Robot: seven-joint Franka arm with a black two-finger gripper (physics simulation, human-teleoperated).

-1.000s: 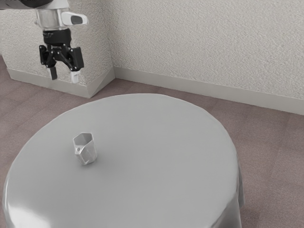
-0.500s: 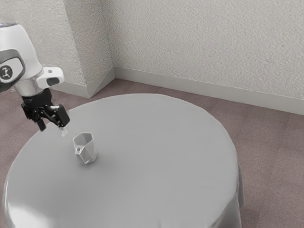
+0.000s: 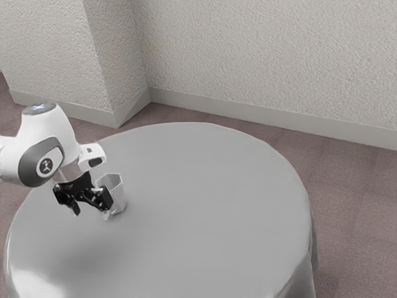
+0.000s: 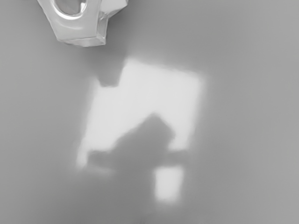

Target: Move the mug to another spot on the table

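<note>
The exterior view takes in the room: a rough pale wall (image 3: pixel 260 56) with a baseboard (image 3: pixel 279 118) and a brownish floor (image 3: pixel 353 186). The round grey table (image 3: pixel 211 211) lies draped in a smooth cloth. The white arm (image 3: pixel 37 155) leans in from the 9 o'clock edge of that view, bent low over the table top.

The mug (image 3: pixel 115 192) stands upright near the table's 9 o'clock side, well in from the rim. It is pale, faceted and angular, with its mouth upward. The black fingers (image 3: pixel 75 208) are down at table level at the mug's 8 o'clock. They are spread apart and grip nothing, for the mug stands outside the gap rather than in it. The nearer one is just beside the mug's lower wall, and I cannot tell from this side whether it touches.

The wrist view looks straight down on the table (image 4: pixel 243 140) and gives what the side camera cannot. The mug (image 4: pixel 77 25) is off to one side of the hand rather than under it. Its mouth opens toward the camera, so the glossy inner wall shows, though part of the mug is cut off by the frame. Beside it a bright squarish patch of light (image 4: pixel 140 93) falls on the cloth. A dark blurred shadow (image 4: pixel 145 144) lies across the patch, and a smaller shadow (image 4: pixel 110 77) sits at its corner nearest the mug.
</note>
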